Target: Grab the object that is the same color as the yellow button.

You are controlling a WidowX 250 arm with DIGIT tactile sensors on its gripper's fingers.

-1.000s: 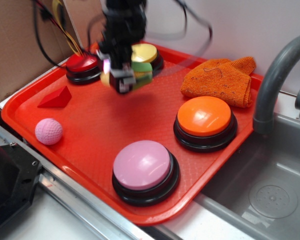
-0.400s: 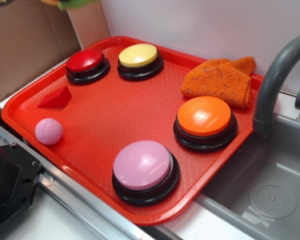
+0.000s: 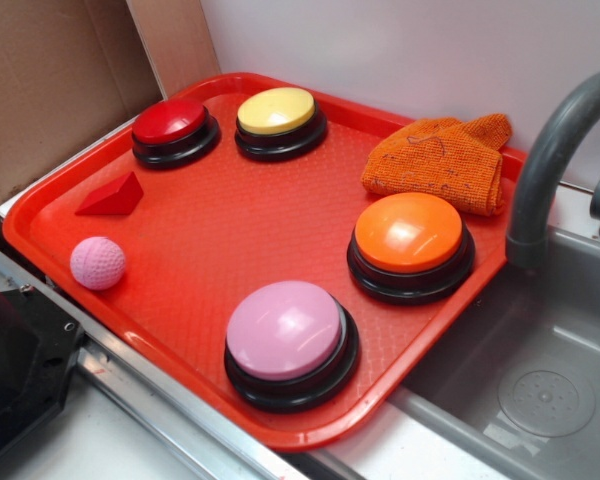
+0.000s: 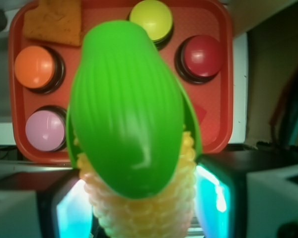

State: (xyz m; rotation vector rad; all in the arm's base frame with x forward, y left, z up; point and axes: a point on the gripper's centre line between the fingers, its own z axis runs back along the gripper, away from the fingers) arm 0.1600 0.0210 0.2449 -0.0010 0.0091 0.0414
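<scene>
From my wrist camera, the toy corn cob fills the centre of the frame, pinned between the two fingers of my gripper, whose lit inner faces glow cyan at lower left and lower right; the jaws stand clamped against its sides. A glossy, ribbed green husk leaf covers most of the cob, with rows of pale yellow kernels showing beneath it toward the bottom edge. Far below it lies the red tray, carrying the yellow button at top centre, the red button at upper right, the orange button and pink button at left. In the exterior view neither gripper nor corn appears; the yellow button sits at the upper middle of the tray.
</scene>
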